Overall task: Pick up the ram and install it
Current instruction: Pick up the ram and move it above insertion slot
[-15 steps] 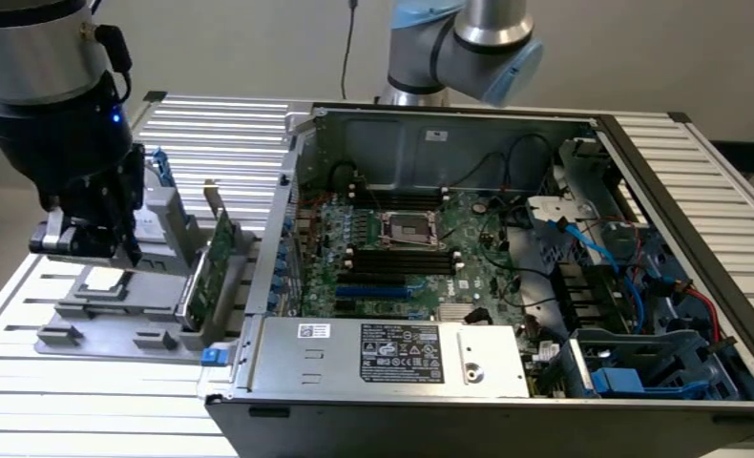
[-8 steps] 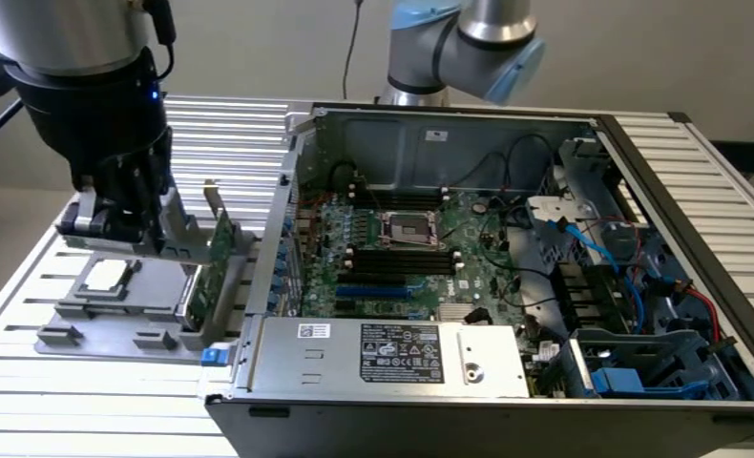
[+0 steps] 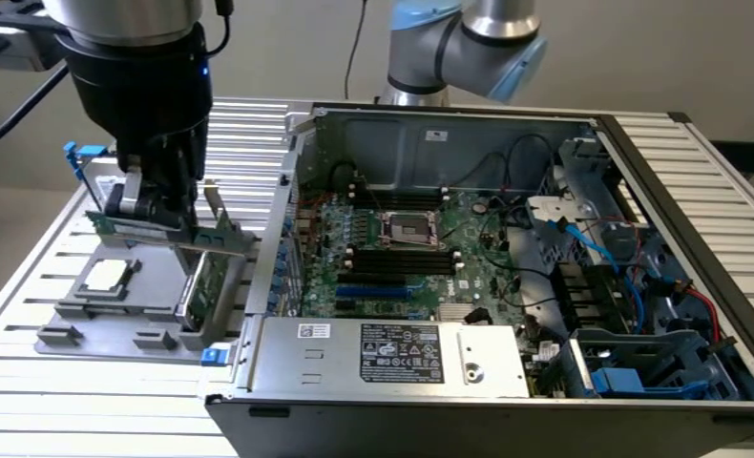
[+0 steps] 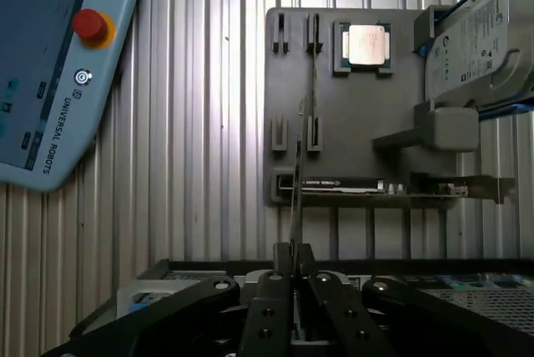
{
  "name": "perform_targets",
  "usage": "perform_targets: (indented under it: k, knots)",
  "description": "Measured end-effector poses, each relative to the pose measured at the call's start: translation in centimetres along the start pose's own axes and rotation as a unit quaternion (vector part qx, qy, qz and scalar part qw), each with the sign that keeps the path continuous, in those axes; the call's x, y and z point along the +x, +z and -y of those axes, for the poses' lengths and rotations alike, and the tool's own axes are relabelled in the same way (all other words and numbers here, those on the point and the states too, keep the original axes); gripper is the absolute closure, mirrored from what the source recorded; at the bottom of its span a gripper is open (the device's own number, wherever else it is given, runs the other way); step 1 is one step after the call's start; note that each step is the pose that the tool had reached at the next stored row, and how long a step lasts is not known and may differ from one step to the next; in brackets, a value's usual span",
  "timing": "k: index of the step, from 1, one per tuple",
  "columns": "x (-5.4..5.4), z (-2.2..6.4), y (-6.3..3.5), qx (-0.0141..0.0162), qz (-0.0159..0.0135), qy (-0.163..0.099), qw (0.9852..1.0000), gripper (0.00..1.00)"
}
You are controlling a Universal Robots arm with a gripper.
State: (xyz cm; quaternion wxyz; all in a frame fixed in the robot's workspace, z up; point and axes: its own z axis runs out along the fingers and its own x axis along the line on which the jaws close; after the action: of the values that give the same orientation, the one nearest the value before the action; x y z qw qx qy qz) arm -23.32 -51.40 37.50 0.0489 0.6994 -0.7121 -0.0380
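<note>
"Can you read anything from where you're standing?"

"One thing. The pale blue teach pendant (image 4: 50,57) says 'UNIVERSAL ROBOTS' in dark capitals, just under a round button with a power symbol (image 4: 81,76)."

"What about the big sticker on the power supply (image 3: 403,348)?"

"Rows of print and little marks, too fine to make out. The same goes for the white label on the hard drive (image 4: 480,40) and the lettering along the expansion card (image 4: 350,186)."

Pincer (image 4: 292,248) pointing straight down, clamped nearly shut, gripping
</note>
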Motion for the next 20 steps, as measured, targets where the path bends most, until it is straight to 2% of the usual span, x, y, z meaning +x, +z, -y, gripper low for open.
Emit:
perform_targets:
  k: [5,9,20]
  knots:
    - [-0.1,2.14,-1.35,-0.0001,0.0,0.0,1.0,0.86]
    - [-0.2,3.86,-2.07,0.0,0.0,0.0,1.0,0.86]
    - [-0.6,8.79,-3.06,0.0,0.0,0.0,1.0,0.86]
